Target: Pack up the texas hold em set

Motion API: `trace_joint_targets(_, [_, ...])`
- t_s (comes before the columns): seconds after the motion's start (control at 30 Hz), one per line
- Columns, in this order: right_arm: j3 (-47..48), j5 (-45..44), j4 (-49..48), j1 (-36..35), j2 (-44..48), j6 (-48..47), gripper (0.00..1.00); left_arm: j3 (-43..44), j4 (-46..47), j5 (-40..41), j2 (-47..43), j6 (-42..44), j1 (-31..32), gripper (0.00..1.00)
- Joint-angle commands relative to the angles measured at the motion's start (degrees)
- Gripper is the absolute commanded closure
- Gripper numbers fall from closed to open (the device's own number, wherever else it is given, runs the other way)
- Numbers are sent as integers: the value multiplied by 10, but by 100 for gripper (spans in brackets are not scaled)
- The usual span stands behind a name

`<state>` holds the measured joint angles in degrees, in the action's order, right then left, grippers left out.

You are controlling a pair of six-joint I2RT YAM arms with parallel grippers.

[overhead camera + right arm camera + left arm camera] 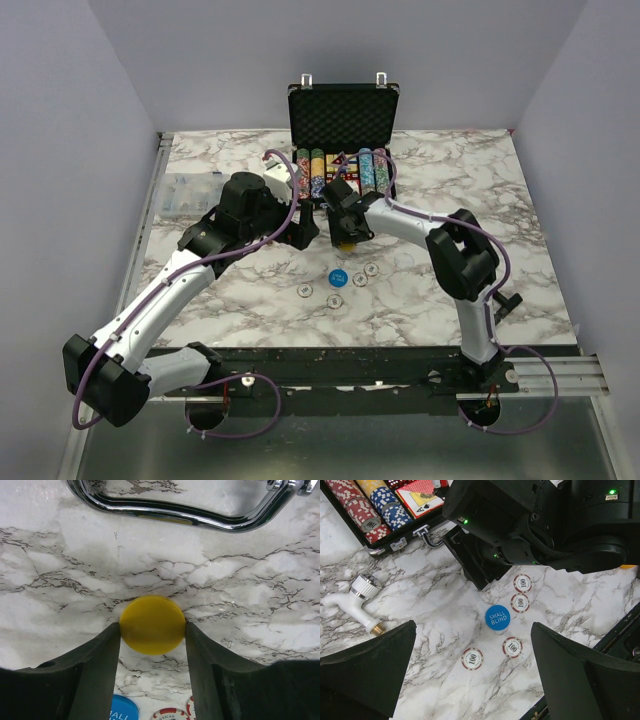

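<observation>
My right gripper [152, 640] pinches the yellow disc [152, 624] lying on the tabletop [60, 555], middle of the frame, so I can lift it into the briefcase [343, 115] up top; my left gripper [472, 645] hangs wide open to the left of the blue disc [497, 618], ready.

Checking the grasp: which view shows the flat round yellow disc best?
Right wrist: the flat round yellow disc lies whole inside the right end effector. Top external shows only a yellow sliver beneath it; left wrist perhaps a fleck.
</observation>
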<state>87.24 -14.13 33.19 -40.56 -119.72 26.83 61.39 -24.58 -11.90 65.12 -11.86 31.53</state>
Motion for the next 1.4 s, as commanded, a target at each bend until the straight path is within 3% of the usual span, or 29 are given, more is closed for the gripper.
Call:
trace_joint_targets(0.0, [-37, -9, -14, -5, -8, -10, 51, 8, 0, -8, -5, 3, 2, 3])
trace_joint_targets(0.3, [-67, -51, -61, -4, 66, -13, 53, 8, 0, -8, -3, 3, 2, 3])
trace_joint_targets(0.53, [-35, -83, -62, -4, 77, -38, 51, 7, 2, -8, -1, 2, 2, 3])
trace_joint_targets(1.13, [237, -107, -42, 43, -80, -110, 50, 6, 0, 7, -16, 4, 2, 3])
trace_joint_targets(1.37, [280, -111, -30, 63, -127, -124, 48, 9, -3, 3, -18, 2, 2, 3])
